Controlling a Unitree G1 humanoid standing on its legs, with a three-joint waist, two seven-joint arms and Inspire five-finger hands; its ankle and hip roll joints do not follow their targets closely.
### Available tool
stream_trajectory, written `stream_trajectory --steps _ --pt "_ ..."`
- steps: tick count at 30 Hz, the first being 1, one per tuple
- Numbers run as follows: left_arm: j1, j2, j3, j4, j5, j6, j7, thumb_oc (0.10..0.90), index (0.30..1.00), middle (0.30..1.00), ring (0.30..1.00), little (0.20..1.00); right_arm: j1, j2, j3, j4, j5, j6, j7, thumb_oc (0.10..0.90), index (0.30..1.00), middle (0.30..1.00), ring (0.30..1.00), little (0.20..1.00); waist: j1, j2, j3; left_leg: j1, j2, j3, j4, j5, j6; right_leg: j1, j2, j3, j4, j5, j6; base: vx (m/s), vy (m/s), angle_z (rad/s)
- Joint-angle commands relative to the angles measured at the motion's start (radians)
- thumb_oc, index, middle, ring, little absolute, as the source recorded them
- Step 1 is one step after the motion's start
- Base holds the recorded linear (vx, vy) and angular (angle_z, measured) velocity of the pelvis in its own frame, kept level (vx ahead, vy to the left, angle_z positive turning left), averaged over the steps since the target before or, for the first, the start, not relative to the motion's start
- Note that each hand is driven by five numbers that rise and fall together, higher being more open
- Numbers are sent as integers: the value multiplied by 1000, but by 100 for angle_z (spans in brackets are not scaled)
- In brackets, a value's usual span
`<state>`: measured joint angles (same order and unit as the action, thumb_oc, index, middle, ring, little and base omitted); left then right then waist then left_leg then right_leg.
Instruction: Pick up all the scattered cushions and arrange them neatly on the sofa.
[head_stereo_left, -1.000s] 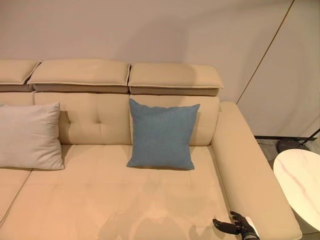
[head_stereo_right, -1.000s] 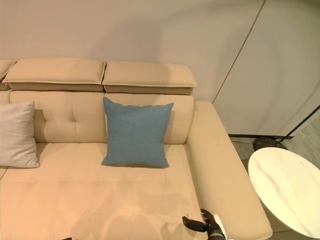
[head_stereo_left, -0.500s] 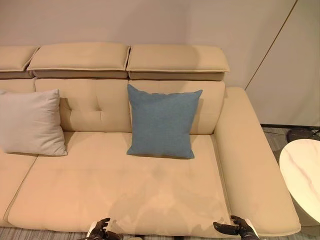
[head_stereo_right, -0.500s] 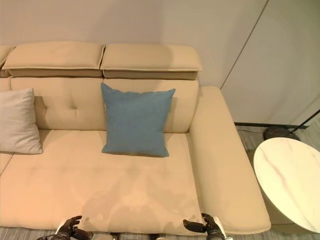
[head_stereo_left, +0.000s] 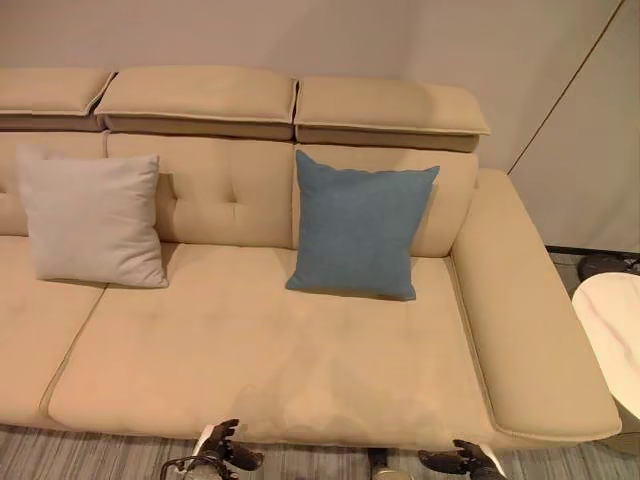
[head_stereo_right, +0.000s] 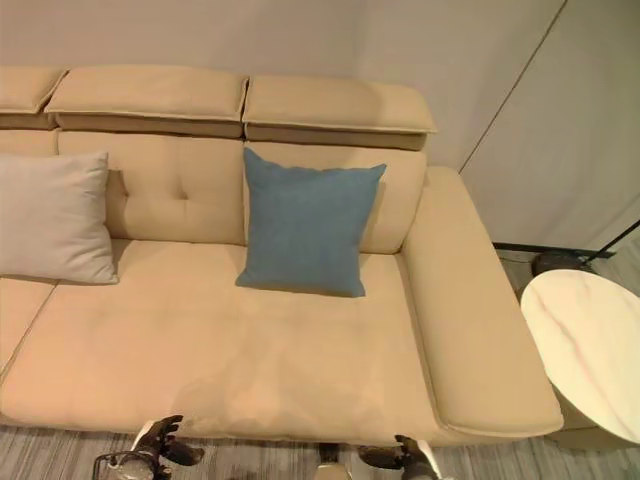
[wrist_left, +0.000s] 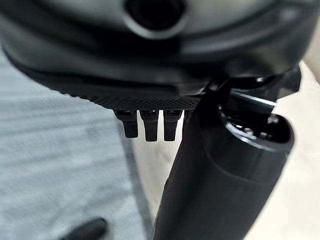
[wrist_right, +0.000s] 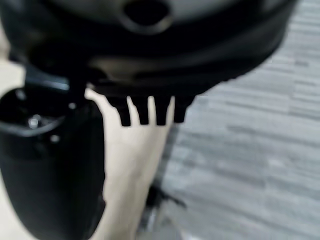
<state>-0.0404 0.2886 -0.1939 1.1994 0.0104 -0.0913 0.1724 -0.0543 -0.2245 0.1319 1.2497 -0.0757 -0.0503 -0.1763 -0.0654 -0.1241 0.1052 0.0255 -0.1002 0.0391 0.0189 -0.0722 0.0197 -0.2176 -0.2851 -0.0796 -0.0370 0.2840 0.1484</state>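
Note:
A blue cushion (head_stereo_left: 360, 225) stands upright against the backrest of the beige sofa (head_stereo_left: 300, 370), right of its middle. A light grey cushion (head_stereo_left: 92, 218) leans on the backrest further left. Both of my hands hang low in front of the sofa's front edge, over the floor. The left hand (head_stereo_left: 222, 448) is below the seat's middle and the right hand (head_stereo_left: 462, 462) below the seat's right end. In the wrist views the left hand (wrist_left: 220, 170) and the right hand (wrist_right: 50, 170) have relaxed fingers and hold nothing.
A round white marble-topped table (head_stereo_right: 590, 350) stands right of the sofa's armrest (head_stereo_right: 480, 330). Behind it a dark lamp base (head_stereo_right: 555, 262) sits on the floor by the wall. Grey striped carpet (head_stereo_left: 100, 455) runs along the sofa's front.
The camera has drawn back and shifted, so the sofa's front edge and the carpet now show. Both cushions stay where they were. My hands remain low and empty.

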Motion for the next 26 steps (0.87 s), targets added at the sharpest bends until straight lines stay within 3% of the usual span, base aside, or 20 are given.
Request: stream_trajectory --steps 1,5,7,10,26 --pt "-11 34 45 -29 20 -26 39 800 900 900 900 900 -47 -81 33 -29 -24 6 -33 800 900 900 900 900 19 42 28 -45 64 -84 52 -66 -23 -27 103 -5 72 -149 37 -300 125 -30" --pt "-1 52 58 -17 22 -18 34 800 900 900 900 900 -45 -81 40 -12 -24 2 -28 800 900 900 900 900 54 59 15 -74 69 -64 43 -35 -3 36 117 -20 225 -239 1 -226 76 -13" --pt "1 57 68 -5 17 -16 30 800 900 900 900 900 -44 -77 30 -2 -15 1 -24 800 900 900 900 900 75 51 -8 -86 69 -53 37 -26 -7 127 122 -33 199 -277 3 -110 -45 -26" --pt "15 46 79 7 -1 -14 31 800 900 900 900 900 -42 -73 30 -9 -13 4 -26 800 900 900 900 900 92 33 -50 -94 77 -31 28 -20 -18 173 124 -39 110 -278 4 -65 -120 -32" --pt "27 -5 63 48 -6 7 17 800 900 900 900 900 -31 -69 25 47 -1 11 -41 800 900 900 900 900 67 56 -81 8 123 -8 -80 36 -59 261 169 -56 -16 -274 -9 -2 -47 -5"
